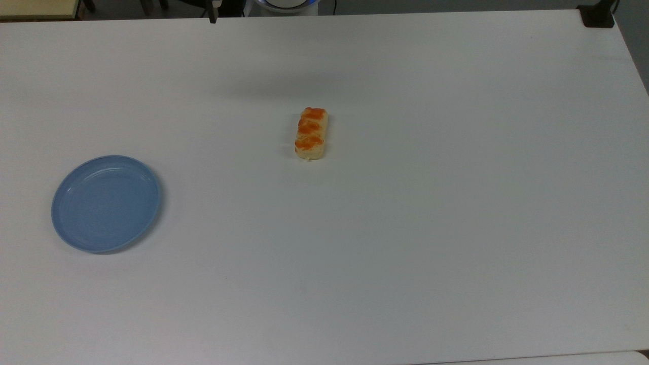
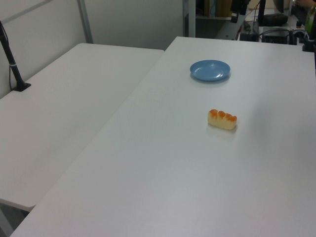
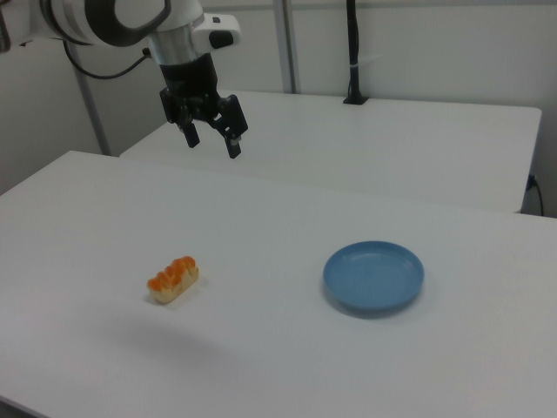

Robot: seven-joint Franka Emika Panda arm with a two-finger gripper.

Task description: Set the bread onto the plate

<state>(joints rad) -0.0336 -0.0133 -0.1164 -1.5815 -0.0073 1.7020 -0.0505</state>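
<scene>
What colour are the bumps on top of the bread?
Orange, on a pale-yellow bread; the top view shows them best.

"Where is the arm?"

"In the right view the arm point(image 3: 104, 17) comes in from the top left corner. It is white with black joints, and it bends down at the wrist."

"What about the gripper?"

"The gripper point(image 3: 211, 144) is black. It hangs up in the air and points down. Its two fingers point(image 3: 233, 142) are spread apart, with nothing between them."
</scene>
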